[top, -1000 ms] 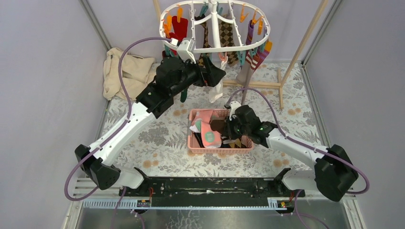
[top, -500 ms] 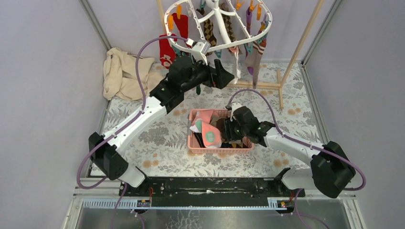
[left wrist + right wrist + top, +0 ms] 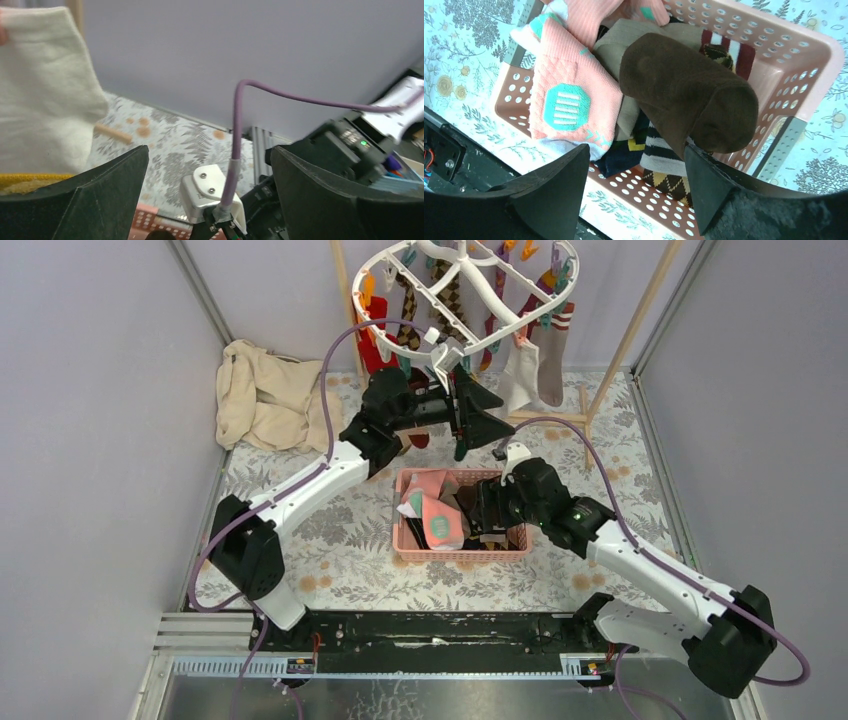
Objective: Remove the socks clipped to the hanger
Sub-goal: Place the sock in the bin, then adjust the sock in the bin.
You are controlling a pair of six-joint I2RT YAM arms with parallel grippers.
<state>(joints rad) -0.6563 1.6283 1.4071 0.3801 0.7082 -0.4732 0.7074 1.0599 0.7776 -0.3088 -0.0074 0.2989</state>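
1. Opened within the last second, the right tool (image 3: pixel 636 149) is spread empty over the pink basket (image 3: pixel 819 47), where a brown sock (image 3: pixel 684 90) is seen dropped on the pile.
2. Swung rightward, the left tool (image 3: pixel 209 150) is held released beside a white sock (image 3: pixel 40 90) under the tilted hanger (image 3: pixel 460 300), far centre.
3. Several socks (image 3: pixel 552 360) are left clipped; the clips themselves can be made out clearly.
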